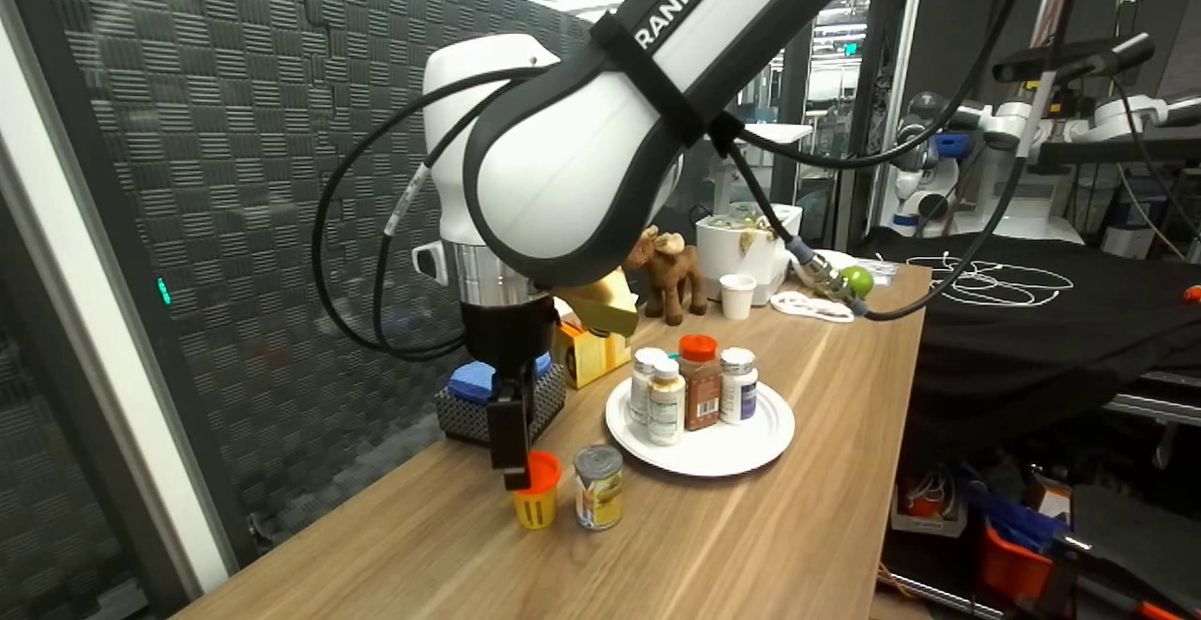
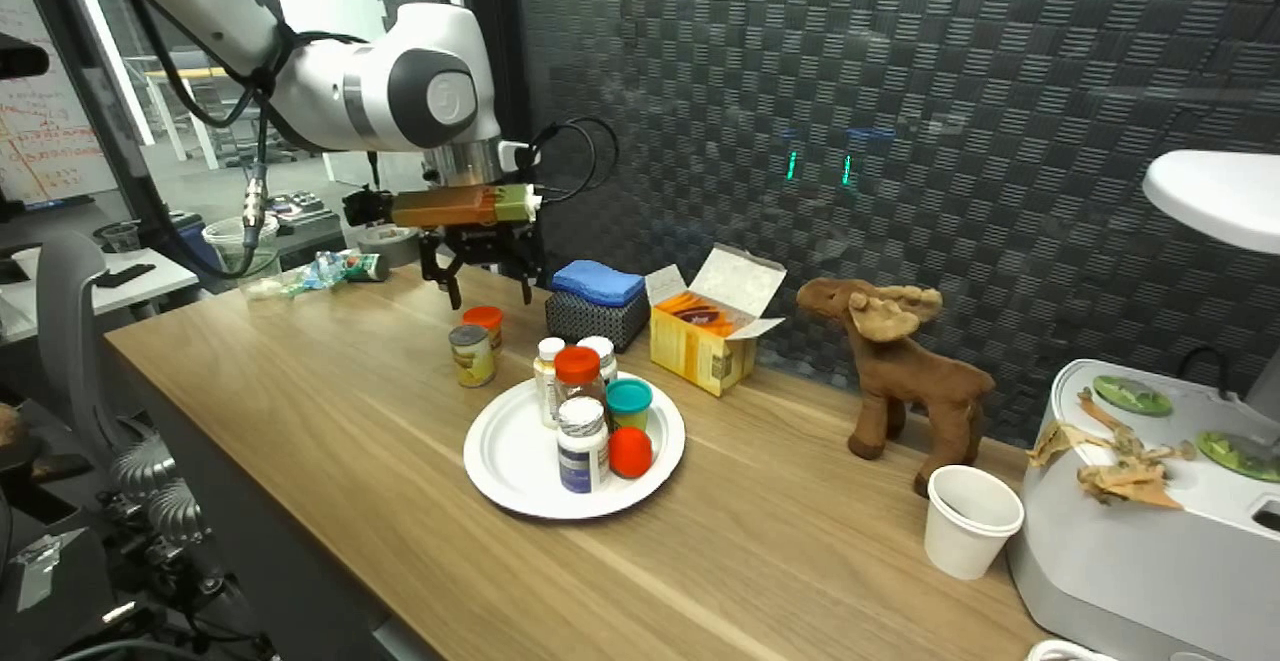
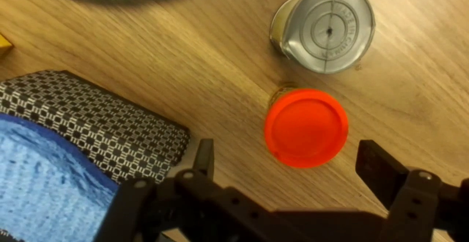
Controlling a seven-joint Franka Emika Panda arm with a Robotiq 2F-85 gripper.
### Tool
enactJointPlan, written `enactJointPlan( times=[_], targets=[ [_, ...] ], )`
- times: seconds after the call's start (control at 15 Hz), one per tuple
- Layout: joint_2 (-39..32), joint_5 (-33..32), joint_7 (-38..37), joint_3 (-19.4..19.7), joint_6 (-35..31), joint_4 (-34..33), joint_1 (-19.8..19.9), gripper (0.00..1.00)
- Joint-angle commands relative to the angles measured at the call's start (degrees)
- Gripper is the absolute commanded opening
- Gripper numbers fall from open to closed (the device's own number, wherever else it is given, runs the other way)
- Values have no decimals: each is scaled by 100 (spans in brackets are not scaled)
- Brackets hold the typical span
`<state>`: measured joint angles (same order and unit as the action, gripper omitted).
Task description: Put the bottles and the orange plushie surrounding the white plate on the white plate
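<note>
Left, in an exterior view: food can (image 2: 473,356), upright on the wooden table (image 2: 350,381); rigid, probably heavy. Just beside it, also off the white plate (image 2: 512,466): small red-lidded yellow tub (image 2: 485,321), upright, presumably next to go. Expect it light, plastic wall giving slightly, lid slick; take hold across the body below the lid, so the lid does not pop. Gripper (image 2: 491,296): jaws spread wide above the tub, nothing held. In the wrist view the tub shows slightly ahead of them; alignment may need checking before descent. Further right, the plate bears three white-capped bottles (image 2: 583,453), red-capped spice jar (image 2: 578,371), teal-lidded tub (image 2: 630,404) and, just beside that, orange plushie (image 2: 630,453). Bottles likely stiff, prone to tipping: hold mid-body. Plushie likely soft, light: grip across its middle.
</note>
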<state>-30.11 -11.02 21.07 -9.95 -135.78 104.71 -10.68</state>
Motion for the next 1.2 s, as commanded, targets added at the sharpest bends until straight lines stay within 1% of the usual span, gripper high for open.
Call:
enactJointPlan(
  times=[0.0,0.4,0.73,1.13],
  targets=[
    [47,59,142,-75,311,-44,105,100],
    [29,186,363,-191,661,-83,189,100],
    [-38,313,500,-249,782,-137,198,100],
    [-123,365,445,-260,544,-207,201,100]
  ],
)
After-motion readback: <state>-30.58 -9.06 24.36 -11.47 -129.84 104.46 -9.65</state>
